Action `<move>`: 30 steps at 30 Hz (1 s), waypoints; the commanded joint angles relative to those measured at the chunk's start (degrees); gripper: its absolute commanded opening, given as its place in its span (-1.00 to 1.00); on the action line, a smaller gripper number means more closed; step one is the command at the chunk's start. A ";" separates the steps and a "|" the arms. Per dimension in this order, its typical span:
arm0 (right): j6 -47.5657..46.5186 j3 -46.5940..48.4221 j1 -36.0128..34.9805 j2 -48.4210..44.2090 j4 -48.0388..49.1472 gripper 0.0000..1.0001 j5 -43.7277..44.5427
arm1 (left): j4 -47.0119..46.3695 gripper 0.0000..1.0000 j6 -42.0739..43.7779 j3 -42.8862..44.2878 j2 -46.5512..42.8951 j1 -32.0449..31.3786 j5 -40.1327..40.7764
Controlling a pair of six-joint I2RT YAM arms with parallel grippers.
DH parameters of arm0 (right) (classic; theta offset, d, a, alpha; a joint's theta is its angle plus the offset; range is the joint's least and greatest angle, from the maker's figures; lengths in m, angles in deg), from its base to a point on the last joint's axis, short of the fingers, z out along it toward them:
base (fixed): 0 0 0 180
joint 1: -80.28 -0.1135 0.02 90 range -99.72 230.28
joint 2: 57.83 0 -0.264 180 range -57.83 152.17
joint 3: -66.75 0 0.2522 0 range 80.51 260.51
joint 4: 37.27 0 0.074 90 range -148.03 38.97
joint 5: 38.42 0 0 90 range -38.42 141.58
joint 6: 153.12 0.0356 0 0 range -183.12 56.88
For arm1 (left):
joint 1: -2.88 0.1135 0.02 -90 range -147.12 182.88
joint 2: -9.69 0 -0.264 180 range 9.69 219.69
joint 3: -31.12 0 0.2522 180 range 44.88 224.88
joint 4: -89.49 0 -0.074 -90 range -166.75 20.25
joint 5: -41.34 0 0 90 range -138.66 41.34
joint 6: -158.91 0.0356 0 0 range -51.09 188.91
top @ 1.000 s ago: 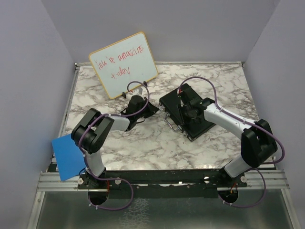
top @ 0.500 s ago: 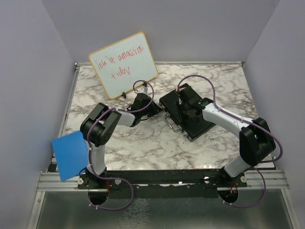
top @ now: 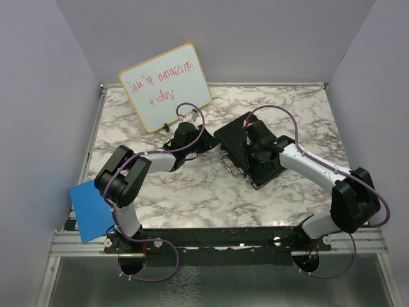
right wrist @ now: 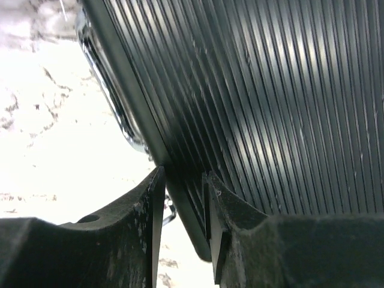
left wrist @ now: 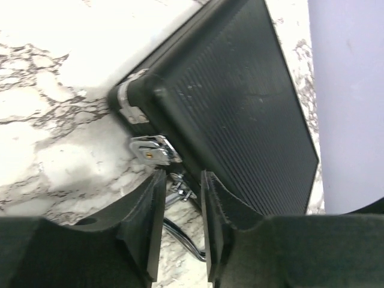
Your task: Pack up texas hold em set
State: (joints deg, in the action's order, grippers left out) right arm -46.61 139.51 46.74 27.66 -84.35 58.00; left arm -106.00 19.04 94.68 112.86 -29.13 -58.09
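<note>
The black ribbed briefcase [top: 263, 165] lies closed on the marble table, with its lid [left wrist: 240, 102] down and a silver latch [left wrist: 153, 150] at its near corner. My left gripper [top: 208, 144] sits at the case's left edge. In the left wrist view the left gripper [left wrist: 183, 180] is open, with a narrow gap and the briefcase and its wire handle [left wrist: 180, 191] beyond it. My right gripper [top: 247, 137] is over the case's handle side. In the right wrist view the right gripper [right wrist: 183, 177] straddles the rim of the briefcase [right wrist: 270, 90], partly open. Chips, cards and dice are out of view.
A wood-framed whiteboard [top: 166, 86] with red writing leans at the back left, just behind my left arm. A blue sheet [top: 92, 210] hangs off the table's near-left edge. Grey walls enclose the table on three sides.
My left gripper has gone from shut to slightly open beside the case's latch side. My right gripper has barely moved.
</note>
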 commanded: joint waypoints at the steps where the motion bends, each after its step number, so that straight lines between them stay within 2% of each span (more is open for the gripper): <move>1: 1.89 -1.13 -1.54 -3.72 -7.59 -0.25 -1.77 | -2.49 -0.23 2.33 0.42 -2.88 -0.58 -6.44; 4: 4.04 -1.20 -5.29 -4.67 -10.40 -0.25 1.12 | -3.47 -0.09 2.62 1.70 -2.52 -2.00 -9.68; 7: 6.29 -2.01 -8.03 -4.82 -12.10 -0.25 2.47 | -3.32 0.06 0.41 1.41 -1.96 -3.11 -8.89; 11: 7.21 -3.56 -10.69 -5.37 -10.82 -0.26 0.21 | -3.26 0.15 -2.30 1.15 0.14 -3.50 -8.10; 18: 7.11 -4.32 -11.47 -3.38 -8.03 -0.50 0.01 | -3.18 0.11 -3.41 3.69 4.92 -4.03 -9.28; 21: 6.91 -4.10 -11.65 -2.33 -7.32 -0.54 0.88 | -3.00 0.07 -3.78 4.24 6.11 -4.03 -9.29; 27: 7.23 -1.70 -11.89 -5.27 -8.52 -0.49 1.58 | -1.97 0.07 -4.16 4.61 7.20 -4.03 -8.85; 30: 7.40 -0.86 -11.90 -6.91 -9.04 -0.37 2.20 | 0.86 -0.05 -5.04 5.71 8.25 -4.03 -8.49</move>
State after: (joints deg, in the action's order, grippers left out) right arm -40.10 136.02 35.22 23.79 -92.89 58.39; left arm -108.30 15.04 98.16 118.70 -32.89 -66.26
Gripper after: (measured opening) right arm 0.285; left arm 0.522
